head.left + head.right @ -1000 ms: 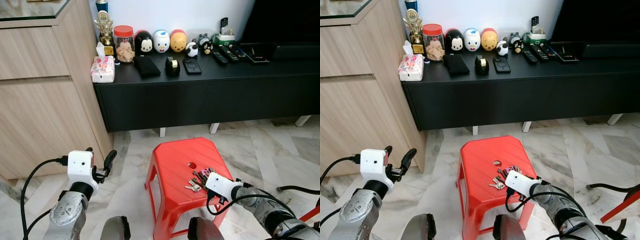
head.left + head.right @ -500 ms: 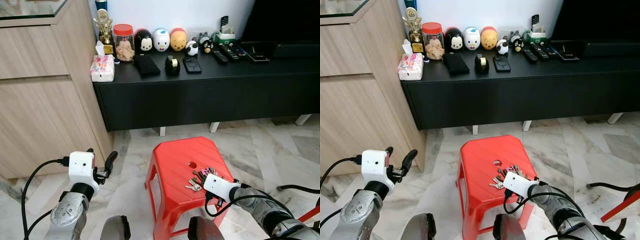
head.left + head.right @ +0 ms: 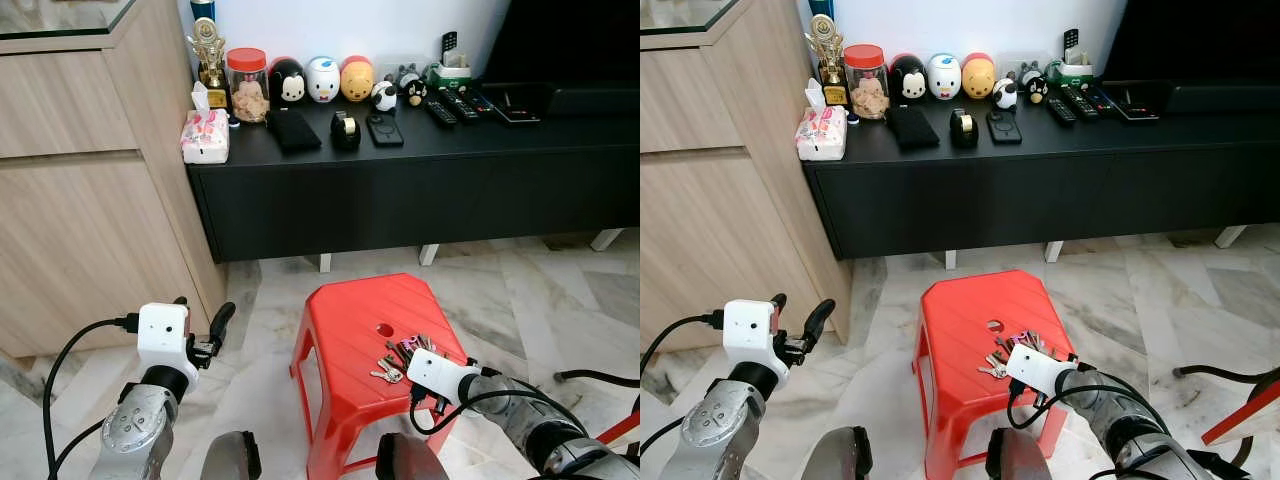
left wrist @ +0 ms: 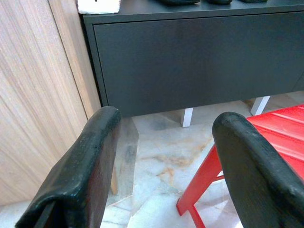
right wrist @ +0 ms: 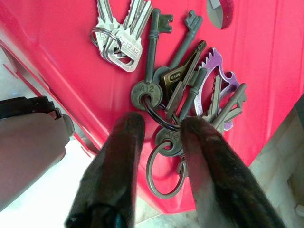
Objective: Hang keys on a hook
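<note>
Right wrist view: keys (image 5: 183,90) lie just beyond the parted right claw (image 5: 160,127), fanning away along the stool (image 5: 61,57). Left claw (image 4: 166,137), open too, hangs well off to the left.

The keys (image 5: 167,90) are dull grey and silver metal, one piece purple, on a glossy red plastic stool (image 3: 350,330) with ribbed top. The floor (image 3: 560,290) is polished veined marble. The cabinet (image 3: 80,200) is pale matt wood grain; the sideboard (image 3: 400,190) smooth matt black.
</note>
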You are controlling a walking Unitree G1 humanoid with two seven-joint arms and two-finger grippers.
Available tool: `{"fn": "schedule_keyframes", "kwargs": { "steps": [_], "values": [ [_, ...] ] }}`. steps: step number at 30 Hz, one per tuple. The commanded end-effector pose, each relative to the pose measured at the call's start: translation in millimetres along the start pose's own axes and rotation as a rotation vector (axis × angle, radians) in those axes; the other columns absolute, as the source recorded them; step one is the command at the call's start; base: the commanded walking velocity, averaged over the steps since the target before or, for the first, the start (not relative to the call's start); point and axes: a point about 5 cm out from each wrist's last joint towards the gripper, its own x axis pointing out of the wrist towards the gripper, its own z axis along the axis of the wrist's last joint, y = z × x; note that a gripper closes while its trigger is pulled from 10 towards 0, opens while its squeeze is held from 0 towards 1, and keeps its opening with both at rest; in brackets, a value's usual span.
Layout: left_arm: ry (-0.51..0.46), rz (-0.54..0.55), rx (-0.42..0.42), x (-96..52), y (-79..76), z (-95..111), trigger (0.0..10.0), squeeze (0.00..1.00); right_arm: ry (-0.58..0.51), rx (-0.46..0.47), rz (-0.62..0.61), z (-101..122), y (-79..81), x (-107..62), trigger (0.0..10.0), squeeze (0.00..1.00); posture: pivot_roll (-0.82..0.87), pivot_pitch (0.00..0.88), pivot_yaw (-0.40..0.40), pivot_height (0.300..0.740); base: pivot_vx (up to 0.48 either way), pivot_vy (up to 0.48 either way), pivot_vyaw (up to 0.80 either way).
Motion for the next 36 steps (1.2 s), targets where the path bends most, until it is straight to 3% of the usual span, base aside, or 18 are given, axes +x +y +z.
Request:
{"fn": "schedule_keyframes", "kwargs": {
  "steps": [1,3,4,12,14,23,28,36],
  "values": [
    [-0.004,-0.002,0.004,0.1,-2.0,2.5,10.0,0.0,0.011,-0.014,0.008,0.5,-2.2,-0.2,2.1,0.0,0.05,0.048,-0.074,0.602,0.0,0.0,0.0],
    [-0.004,-0.003,0.004,0.1,-2.0,2.6,10.0,0.0,0.014,-0.023,0.01,0.5,-2.0,-0.1,1.5,0.0,0.05,0.048,-0.075,0.602,0.0,0.0,0.0],
    [-0.004,-0.002,0.004,0.1,-1.9,2.5,10.0,0.0,0.015,-0.022,0.01,0.4,-1.9,0.0,0.1,0.0,0.05,0.049,-0.074,0.602,0.0,0.0,0.0],
    [0.005,0.001,0.005,-3.0,-1.4,0.3,10.0,0.0,0.022,-0.028,0.01,-0.5,-0.9,0.1,1.1,0.0,0.05,0.047,-0.074,0.602,0.0,0.0,0.0],
    [0.006,0.002,0.005,-2.9,-1.0,0.1,10.0,0.0,0.022,-0.028,0.011,-0.2,-0.4,0.4,0.5,0.0,0.05,0.045,-0.074,0.602,0.0,0.0,0.0],
    [0.005,0.001,0.016,0.0,-1.3,0.8,10.0,0.0,0.003,-0.05,-0.029,6.3,-4.7,1.3,0.0,0.0,0.04,0.037,-0.073,0.602,0.0,0.0,0.0],
    [0.002,0.0,0.016,3.6,-2.1,0.3,10.0,0.0,-0.083,0.008,-0.085,23.8,-13.7,2.1,0.0,0.0,0.04,0.02,-0.075,0.602,0.0,0.0,0.0],
    [-0.012,-0.002,0.023,11.4,-2.5,1.9,10.0,0.0,-0.236,0.203,-0.179,44.6,-26.8,-0.1,0.0,0.0,0.03,0.0,-0.077,0.602,0.0,0.0,0.0]
  ]
}}
